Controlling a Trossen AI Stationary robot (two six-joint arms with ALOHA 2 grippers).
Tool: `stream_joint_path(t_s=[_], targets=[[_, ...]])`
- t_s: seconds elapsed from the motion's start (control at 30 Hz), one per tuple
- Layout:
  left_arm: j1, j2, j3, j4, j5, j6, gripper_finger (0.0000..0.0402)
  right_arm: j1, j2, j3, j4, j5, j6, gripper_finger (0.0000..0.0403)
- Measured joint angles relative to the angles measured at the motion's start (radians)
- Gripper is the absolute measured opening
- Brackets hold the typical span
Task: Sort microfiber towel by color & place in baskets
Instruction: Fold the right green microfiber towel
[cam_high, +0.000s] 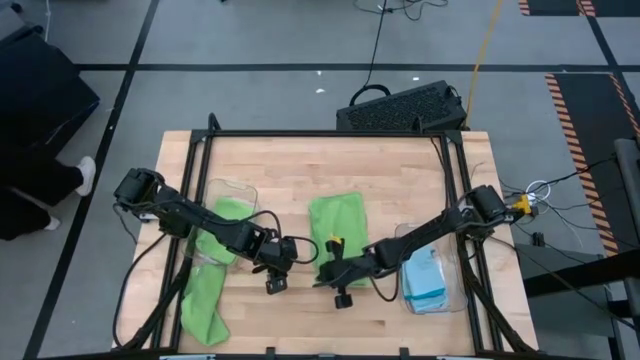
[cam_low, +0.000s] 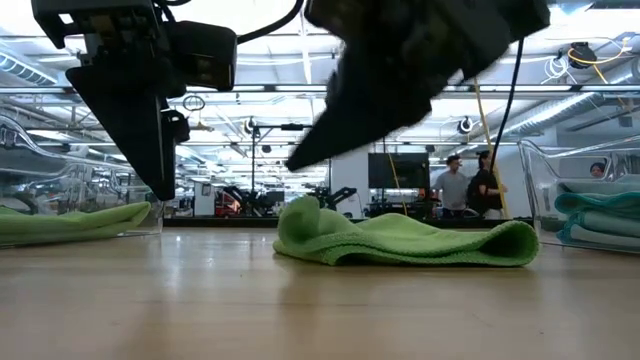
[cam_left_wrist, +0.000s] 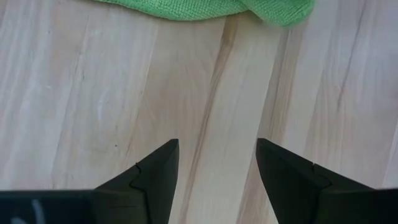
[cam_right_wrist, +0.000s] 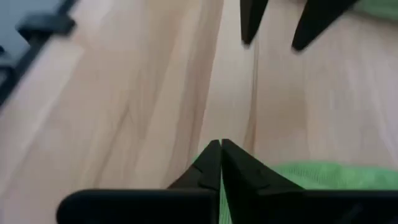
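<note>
Two arms converge on mid-table, and one lime green towel (cam_high: 336, 222) lies flat on the wood between the baskets, waiting to be sorted. The right gripper (cam_high: 341, 283) hangs over that towel's near edge with its fingers pressed tight together, and the right wrist view shows nothing between them, green cloth just under the tips. The left gripper (cam_high: 275, 279) hovers just to the left over bare table (cam_high: 300, 170), jaws apart and empty; its own camera sees only wood between the fingers and the towel's edge ahead. Over on the left, the clear left basket (cam_high: 243, 192) has green towels (cam_high: 208, 285) draped across it and spilling toward the near edge. On the right, the right basket (cam_high: 408, 235) holds the light blue towels (cam_high: 430, 281), folded inside. So blues look settled and this reads as the pickup step for the last loose green cloth. Next move, by my read: the right fingers must open, drop onto the fabric and pinch a fold, then carry it left to the green side, or the open left gripper could take it instead.
</note>
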Motion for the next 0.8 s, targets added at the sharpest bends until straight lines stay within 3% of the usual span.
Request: stream_joint_path(t_s=[0.37, 0.6, 0.7, 0.8], targets=[[0.000, 0.000, 0.000, -0.001, 0.001, -0.008, 0.0216, 0.004, -0.006, 0.000, 0.037, -0.002, -0.065, 0.0014], [0.000, 0.000, 0.000, -0.001, 0.002, -0.018, 0.0216, -0.004, -0.006, 0.000, -0.031, -0.103, -0.091, 0.0125], [0.000, 0.000, 0.000, -0.001, 0.002, -0.021, 0.0216, -0.004, -0.006, 0.000, -0.047, -0.106, -0.110, 0.0173], [0.000, 0.000, 0.000, 0.000, 0.002, -0.021, 0.0216, -0.005, -0.003, 0.000, -0.074, -0.096, -0.166, 0.0196]])
